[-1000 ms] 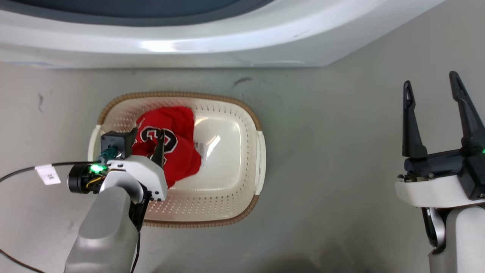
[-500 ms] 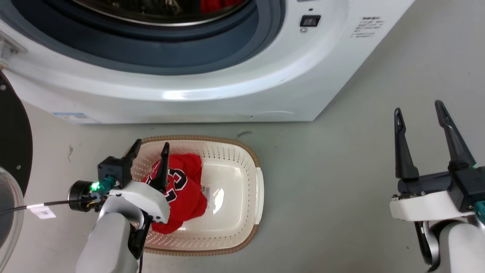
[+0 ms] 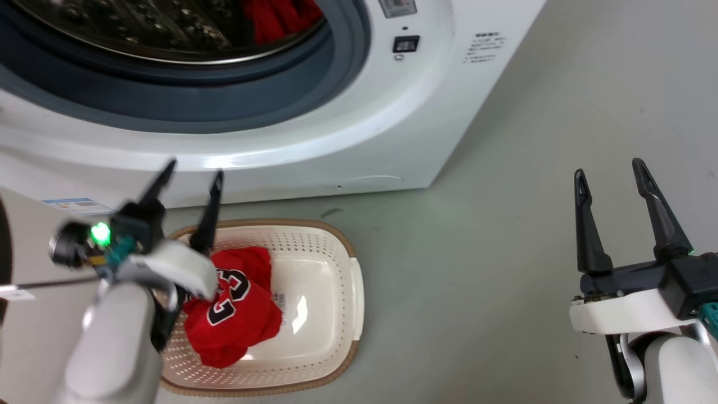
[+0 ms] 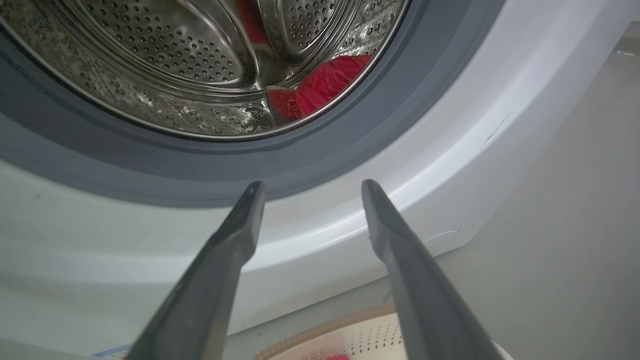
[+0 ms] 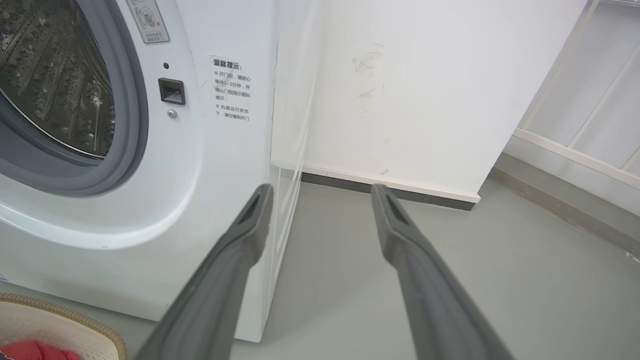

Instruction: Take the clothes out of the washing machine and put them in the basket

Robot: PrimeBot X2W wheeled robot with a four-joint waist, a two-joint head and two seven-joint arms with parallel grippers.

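The red number jersey [image 3: 233,306] lies crumpled in the left half of the cream basket [image 3: 331,314] on the floor before the washing machine [image 3: 348,129]. A plain red garment [image 3: 280,17] [image 4: 325,85] rests at the right of the steel drum [image 4: 200,55]. My left gripper [image 3: 190,174] [image 4: 310,192] is open and empty, raised above the basket's far left rim, its fingers pointing at the machine's front below the porthole. My right gripper [image 3: 608,171] [image 5: 320,192] stands open and empty over the floor at the right.
Grey floor [image 3: 477,269] stretches between the basket and my right arm. To the right of the machine a white wall [image 5: 400,90] with a skirting board runs. A cable runs left from my left wrist.
The camera has tilted up, so the drum and second garment have come into view. My left gripper has lifted off the jersey, out of the basket, toward the machine. The right arm has risen too.
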